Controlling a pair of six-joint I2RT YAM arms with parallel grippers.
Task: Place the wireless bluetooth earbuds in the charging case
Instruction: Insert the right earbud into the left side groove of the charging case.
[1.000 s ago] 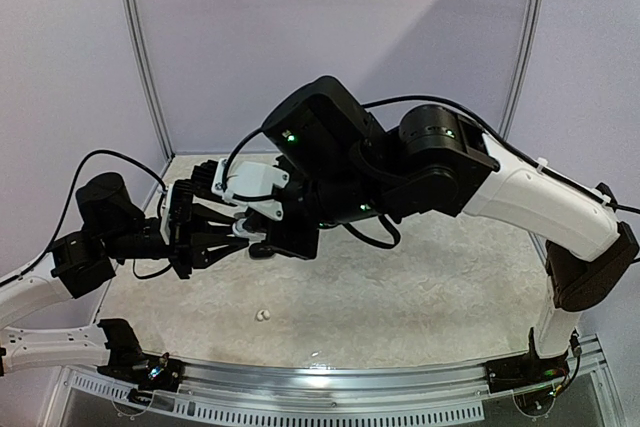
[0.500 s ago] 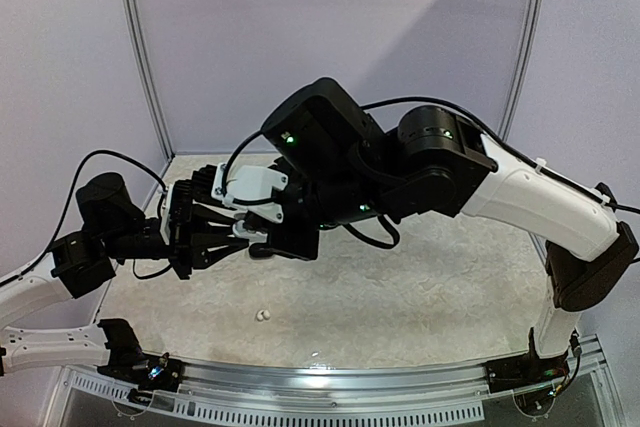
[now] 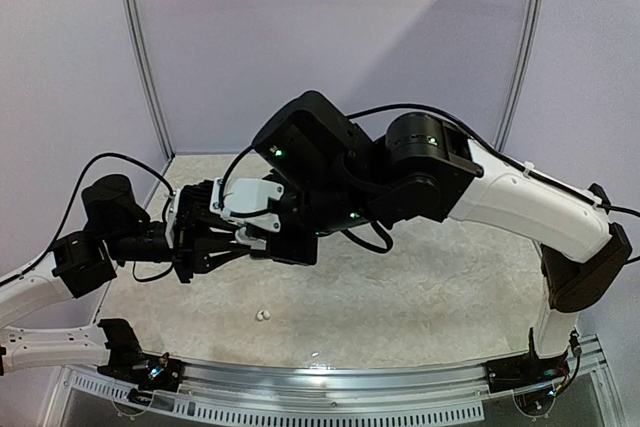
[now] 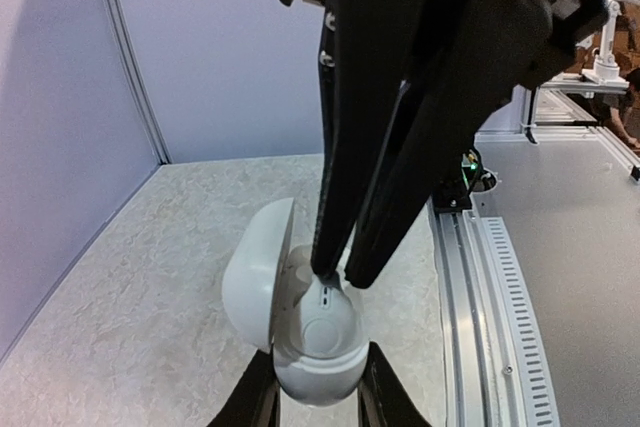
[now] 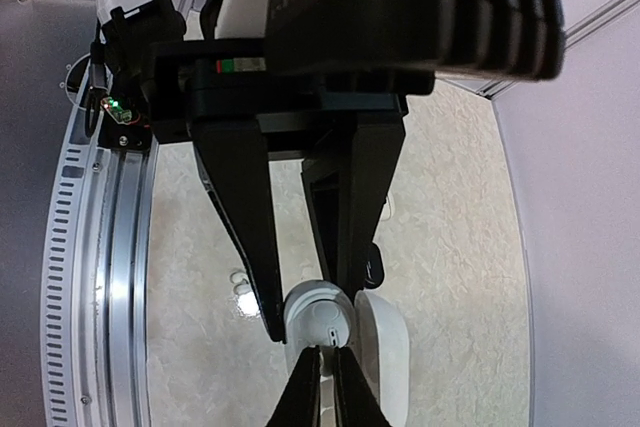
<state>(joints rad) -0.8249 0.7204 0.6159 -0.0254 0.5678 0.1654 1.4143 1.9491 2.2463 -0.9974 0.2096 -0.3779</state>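
Left hand clamping charging case; smooth, white, egg-shaped

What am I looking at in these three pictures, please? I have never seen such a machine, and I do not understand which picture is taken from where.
This is a robot with a left arm and a right arm, both fixed to a table. The wide picture comes from a camera above and behind them. The other two come from small cameras on the wrists, so each shows its own fingers at the bottom edge. The left gripper is closed on a white charging case, whose lid is open. The right gripper is closed too, with its tips at the case's opening. I cannot tell whether a bud sits between them. At least one white earbud lies on the table.
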